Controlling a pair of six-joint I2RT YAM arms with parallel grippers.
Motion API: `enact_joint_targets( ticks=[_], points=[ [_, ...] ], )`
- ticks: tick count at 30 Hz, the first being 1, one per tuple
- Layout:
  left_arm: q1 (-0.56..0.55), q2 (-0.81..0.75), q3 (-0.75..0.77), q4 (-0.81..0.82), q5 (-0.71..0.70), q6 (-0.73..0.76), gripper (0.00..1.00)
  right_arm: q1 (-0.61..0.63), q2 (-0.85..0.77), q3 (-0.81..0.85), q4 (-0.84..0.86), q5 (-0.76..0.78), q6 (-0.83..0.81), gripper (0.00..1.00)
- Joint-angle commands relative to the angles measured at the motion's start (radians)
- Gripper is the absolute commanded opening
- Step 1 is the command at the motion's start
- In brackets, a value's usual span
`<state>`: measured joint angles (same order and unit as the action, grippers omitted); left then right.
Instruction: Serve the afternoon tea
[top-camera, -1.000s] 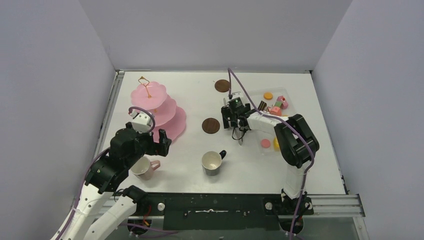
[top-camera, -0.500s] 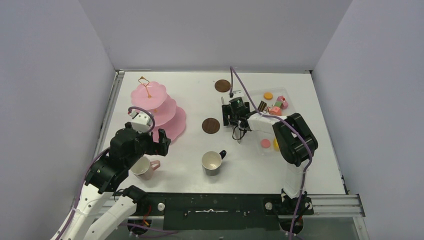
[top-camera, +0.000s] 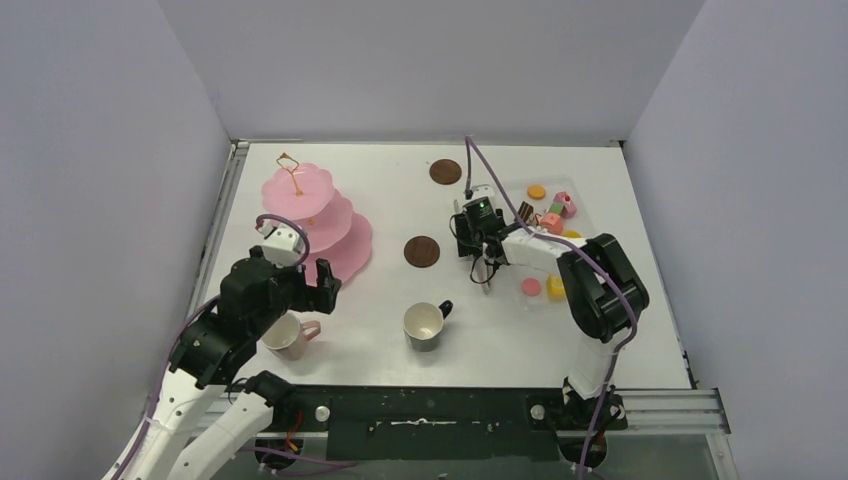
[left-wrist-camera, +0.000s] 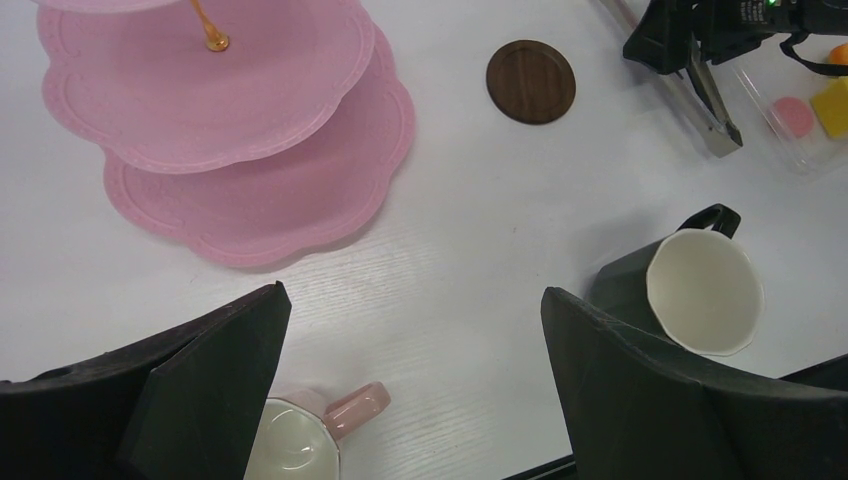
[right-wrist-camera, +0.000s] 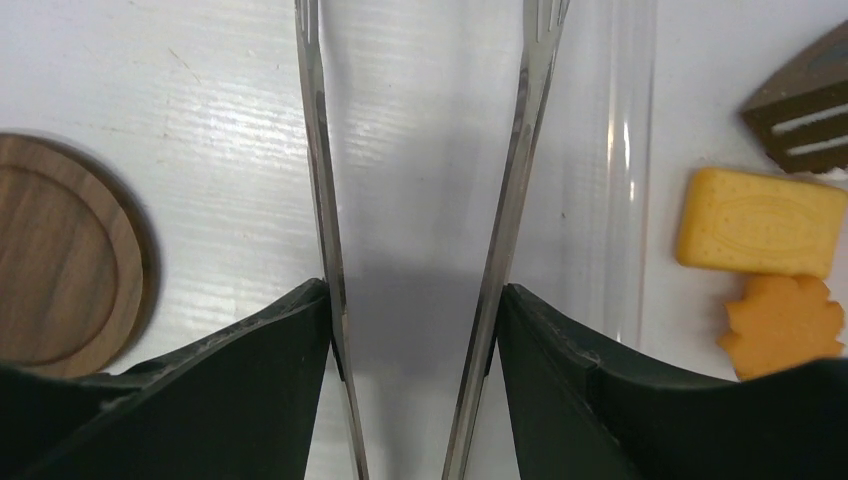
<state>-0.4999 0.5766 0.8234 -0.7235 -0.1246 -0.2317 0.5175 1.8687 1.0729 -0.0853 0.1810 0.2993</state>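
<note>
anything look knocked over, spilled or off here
Nothing stands out. The stand, pink mug and black mug are upright, the near coaster and far coaster lie flat, and the pastries sit grouped at the right. Nothing is spilled.

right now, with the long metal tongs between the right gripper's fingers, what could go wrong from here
1. The right gripper presses only on the thin, smooth arms of the long metal tongs, so they could slip or twist when lifted.
2. The wall of the clear rectangular plastic tray stands right beside one tong arm. The tips might catch it and jolt the small colourful toy pastries.
</note>
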Motion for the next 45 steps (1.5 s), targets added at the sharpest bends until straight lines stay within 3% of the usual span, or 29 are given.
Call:
enact_joint_targets(
  ticks=[1,15,27,45],
  points=[
    [0.006,0.013,0.046,0.007,0.013,0.001,0.97,-0.004,-0.128,0.022,-0.066,0.037,-0.001,0.59],
    [0.005,0.006,0.037,0.013,0.009,0.008,0.97,0.000,-0.302,0.193,-0.471,-0.009,0.026,0.59],
    [0.006,-0.004,0.030,0.023,-0.006,0.023,0.97,-0.010,-0.381,0.332,-0.715,0.111,-0.006,0.57],
    [0.006,-0.017,0.020,0.033,-0.010,0.029,0.97,-0.167,-0.258,0.364,-0.689,0.089,-0.016,0.56]
  ],
)
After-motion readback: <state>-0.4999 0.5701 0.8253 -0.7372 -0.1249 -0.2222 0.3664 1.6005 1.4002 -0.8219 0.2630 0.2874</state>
